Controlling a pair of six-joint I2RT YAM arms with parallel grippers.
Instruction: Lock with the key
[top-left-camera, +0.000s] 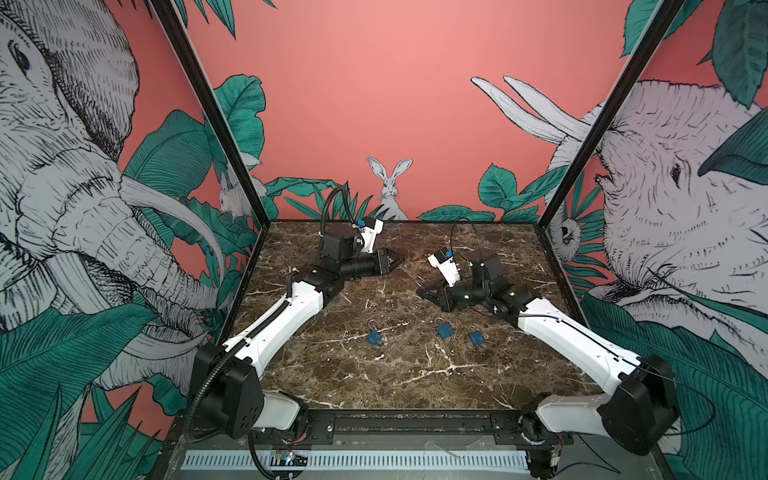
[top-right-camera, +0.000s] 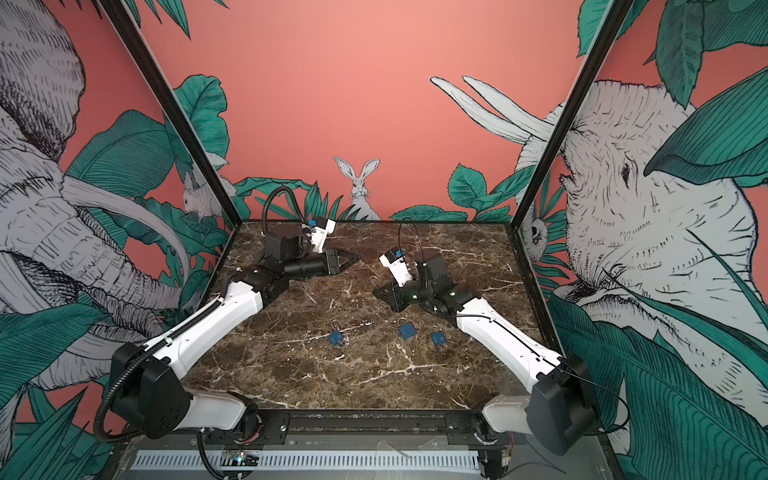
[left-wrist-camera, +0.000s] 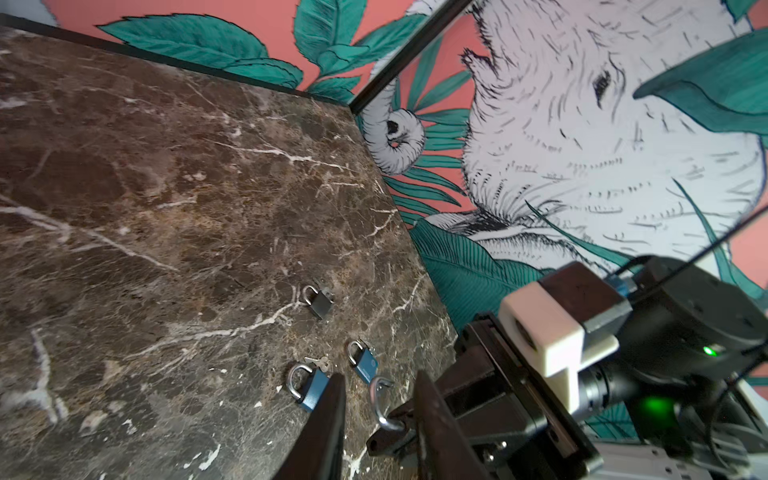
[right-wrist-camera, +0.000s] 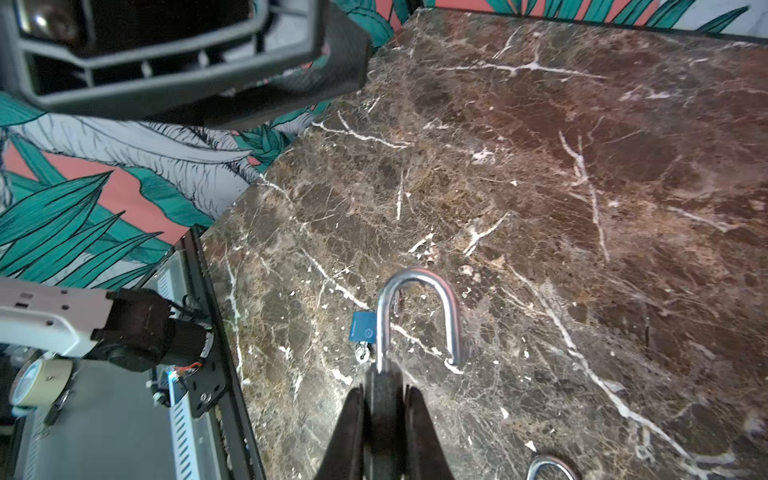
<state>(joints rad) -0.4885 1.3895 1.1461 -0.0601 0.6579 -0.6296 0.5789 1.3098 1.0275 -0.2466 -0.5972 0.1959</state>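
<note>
My right gripper (right-wrist-camera: 383, 392) is shut on the dark body of a padlock (right-wrist-camera: 384, 411). Its silver shackle (right-wrist-camera: 415, 316) stands swung open, one end free above the marble. In the top left view this gripper (top-left-camera: 426, 293) (top-right-camera: 380, 291) hovers right of centre. My left gripper (left-wrist-camera: 379, 376) is open and holds nothing; the held padlock's shackle (left-wrist-camera: 380, 405) shows through the gap between its fingers (left-wrist-camera: 328, 415). In both top views it (top-left-camera: 399, 259) (top-right-camera: 353, 259) sits at the back left, pointing at the right gripper. A small silver key (left-wrist-camera: 319, 363) lies on the table by a blue padlock (left-wrist-camera: 309, 388).
Three blue padlocks (top-left-camera: 375, 336) (top-left-camera: 444, 330) (top-left-camera: 476, 337) lie on the marble table (top-left-camera: 415, 374) towards the front. One blue padlock (right-wrist-camera: 363, 328) has a key (right-wrist-camera: 361, 355) at its base. Painted walls close in the back and both sides.
</note>
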